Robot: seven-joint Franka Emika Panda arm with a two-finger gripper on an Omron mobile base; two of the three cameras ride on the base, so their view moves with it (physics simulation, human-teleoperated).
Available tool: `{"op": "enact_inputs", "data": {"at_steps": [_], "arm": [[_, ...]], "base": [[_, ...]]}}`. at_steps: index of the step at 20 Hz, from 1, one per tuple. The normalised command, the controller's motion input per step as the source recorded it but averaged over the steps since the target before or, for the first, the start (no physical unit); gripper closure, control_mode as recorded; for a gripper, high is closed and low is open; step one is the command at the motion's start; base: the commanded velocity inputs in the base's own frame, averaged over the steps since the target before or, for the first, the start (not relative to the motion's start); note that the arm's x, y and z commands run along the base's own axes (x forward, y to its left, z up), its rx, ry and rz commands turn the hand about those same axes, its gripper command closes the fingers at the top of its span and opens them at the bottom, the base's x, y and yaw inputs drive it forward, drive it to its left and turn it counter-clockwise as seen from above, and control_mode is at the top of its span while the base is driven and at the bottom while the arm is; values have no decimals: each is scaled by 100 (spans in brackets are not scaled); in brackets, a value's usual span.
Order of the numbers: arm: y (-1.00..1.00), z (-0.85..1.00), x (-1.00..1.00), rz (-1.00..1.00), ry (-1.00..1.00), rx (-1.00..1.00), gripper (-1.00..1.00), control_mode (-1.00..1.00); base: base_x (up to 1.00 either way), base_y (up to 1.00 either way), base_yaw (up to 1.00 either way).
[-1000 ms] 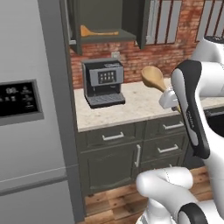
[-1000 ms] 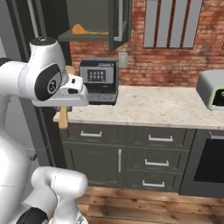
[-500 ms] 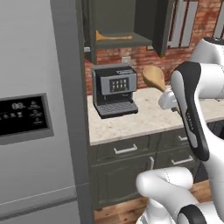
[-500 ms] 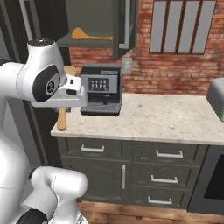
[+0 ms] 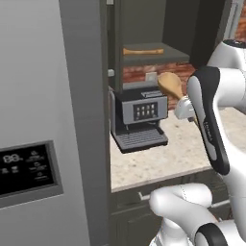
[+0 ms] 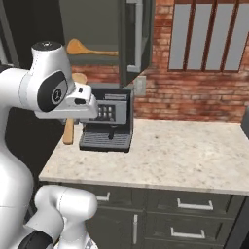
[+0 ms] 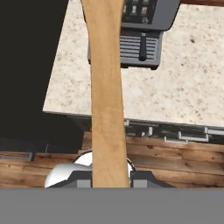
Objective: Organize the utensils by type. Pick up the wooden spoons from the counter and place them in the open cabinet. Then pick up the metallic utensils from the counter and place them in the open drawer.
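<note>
End effector [image 7: 111, 177] is clamped on the handle of a wooden spoon [image 7: 105, 87], carried upright above the beige surface [image 6: 185, 155] in front of the coffee machine [image 6: 108, 125], its bowl [image 5: 170, 84] raised toward the open cabinet [image 5: 144, 29]. One wooden spoon [image 6: 90, 48] lies on the cabinet shelf already. Recommended: raise the held spoon clear of the shelf edge, turn it level, and enter between the open door [image 6: 137, 34] and the shelf, setting it beside the resting spoon without knocking it before release.
</note>
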Motion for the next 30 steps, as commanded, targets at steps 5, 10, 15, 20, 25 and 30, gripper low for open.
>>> {"op": "enact_inputs", "data": {"at_steps": [5, 10, 15, 20, 25, 30], "arm": [[0, 0, 0, 0, 0, 0, 100, 100], [0, 0, 0, 0, 0, 0, 100, 100], [0, 0, 0, 0, 0, 0, 100, 100], [0, 0, 0, 0, 0, 0, 100, 100], [0, 0, 0, 0, 0, 0, 100, 100], [0, 4, 0, 2, 0, 0, 100, -100]], "base": [[55, 0, 0], [47, 0, 0], [28, 0, 0], [1, 0, 0], [0, 0, 0], [0, 0, 3]]}}
